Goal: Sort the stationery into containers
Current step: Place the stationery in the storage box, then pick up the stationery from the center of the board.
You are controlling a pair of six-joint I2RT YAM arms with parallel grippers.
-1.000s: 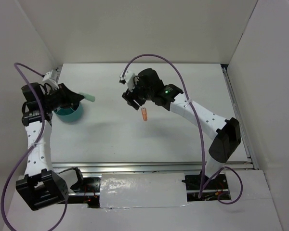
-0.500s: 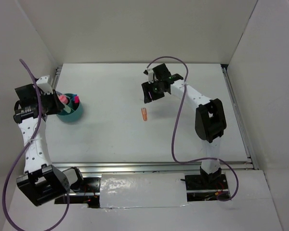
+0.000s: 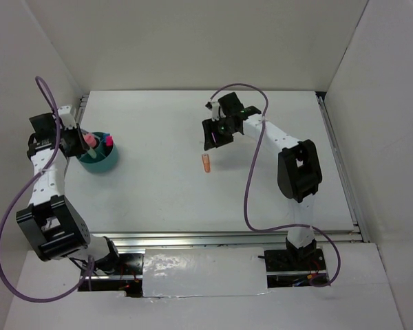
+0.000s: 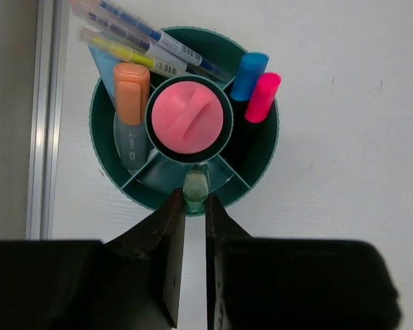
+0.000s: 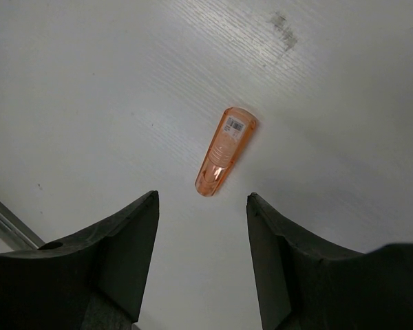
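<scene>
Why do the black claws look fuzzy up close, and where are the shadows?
Left wrist: the left gripper, shut on a green pen, sits too near the lens and blurs; the tub is sharp. Right wrist: the open right gripper is dark and soft-edged, the orange marker crisp with a glint. Top: even light, only faint shadows.

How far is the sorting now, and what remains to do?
Done: several pens, highlighters and a pink-capped tube stand in the teal tub. In hand: the left gripper grips a green marker over the tub. Left: one orange piece lies on the table under the open right gripper.
</scene>
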